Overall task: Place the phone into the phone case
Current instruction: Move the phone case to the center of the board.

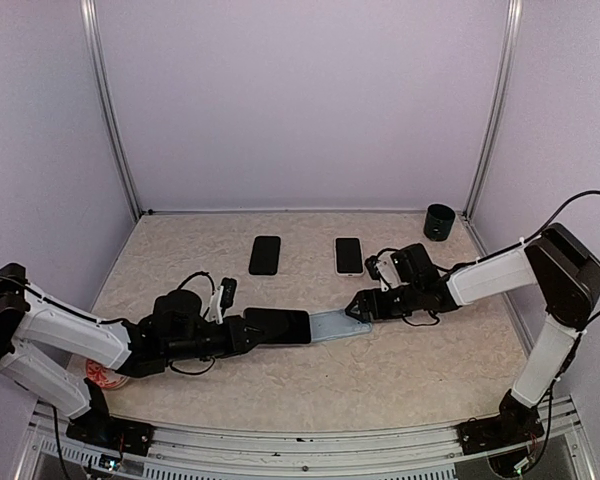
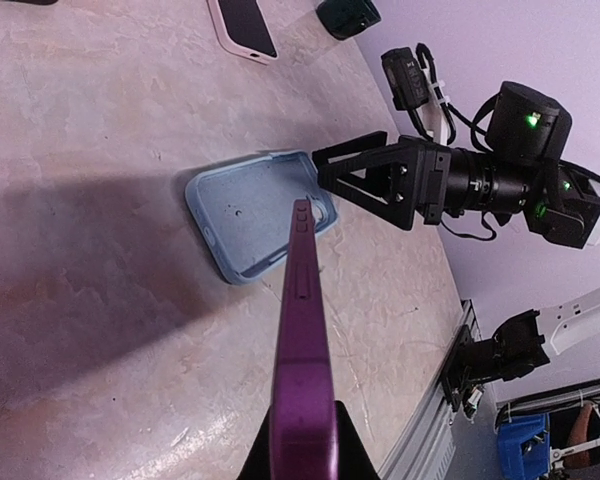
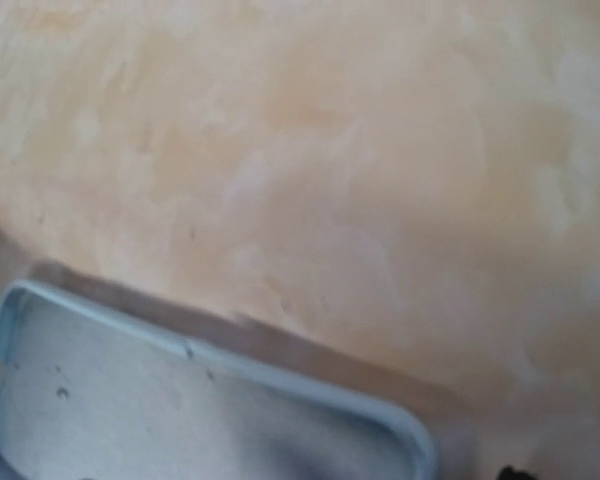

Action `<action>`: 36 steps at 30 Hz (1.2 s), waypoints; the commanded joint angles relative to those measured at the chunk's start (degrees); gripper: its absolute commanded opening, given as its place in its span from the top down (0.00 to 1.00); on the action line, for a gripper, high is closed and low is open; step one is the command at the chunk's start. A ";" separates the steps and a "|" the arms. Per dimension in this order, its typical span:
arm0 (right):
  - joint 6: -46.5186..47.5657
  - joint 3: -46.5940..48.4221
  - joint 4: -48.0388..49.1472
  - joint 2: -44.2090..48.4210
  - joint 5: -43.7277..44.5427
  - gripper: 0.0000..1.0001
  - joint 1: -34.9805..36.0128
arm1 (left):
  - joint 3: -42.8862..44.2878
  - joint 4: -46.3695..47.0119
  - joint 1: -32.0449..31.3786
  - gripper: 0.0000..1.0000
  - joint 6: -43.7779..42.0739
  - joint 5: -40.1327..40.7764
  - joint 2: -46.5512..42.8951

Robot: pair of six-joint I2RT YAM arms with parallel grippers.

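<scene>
Top external: 2 phones (image 1: 265,254) (image 1: 349,255) beyond case (image 1: 335,325)

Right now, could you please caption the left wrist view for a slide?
Left gripper holds the phone edge-on toward the blue case; right gripper open beside it.

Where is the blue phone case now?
Top view: the light blue rubbery phone case lies flat mid-table, between the purple phone in the left pincer and the right pincer.

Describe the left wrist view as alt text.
A purple phone, held edge-on by the left gripper, points at a light blue case lying hollow side up. The right gripper sits at the case's far corner, jaws apart.
</scene>
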State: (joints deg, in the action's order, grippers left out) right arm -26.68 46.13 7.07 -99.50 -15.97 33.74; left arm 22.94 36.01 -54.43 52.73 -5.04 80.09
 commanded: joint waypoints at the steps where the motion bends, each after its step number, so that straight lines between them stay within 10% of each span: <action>1: -0.48 0.83 2.69 -2.12 -2.63 0.16 -0.60 | 1.52 3.64 1.10 1.00 0.49 0.40 -0.83; 27: -8.41 -8.02 14.11 2.32 -7.70 0.22 7.90 | 2.80 3.45 3.43 1.00 3.96 0.89 1.57; 36: -9.18 -11.80 11.93 11.50 -1.24 0.00 7.89 | 6.59 3.73 1.79 1.00 5.12 -3.53 5.86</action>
State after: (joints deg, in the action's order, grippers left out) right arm -35.33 35.68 19.55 -92.05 -20.82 41.15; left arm 25.41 35.99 -51.86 57.47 -5.39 84.12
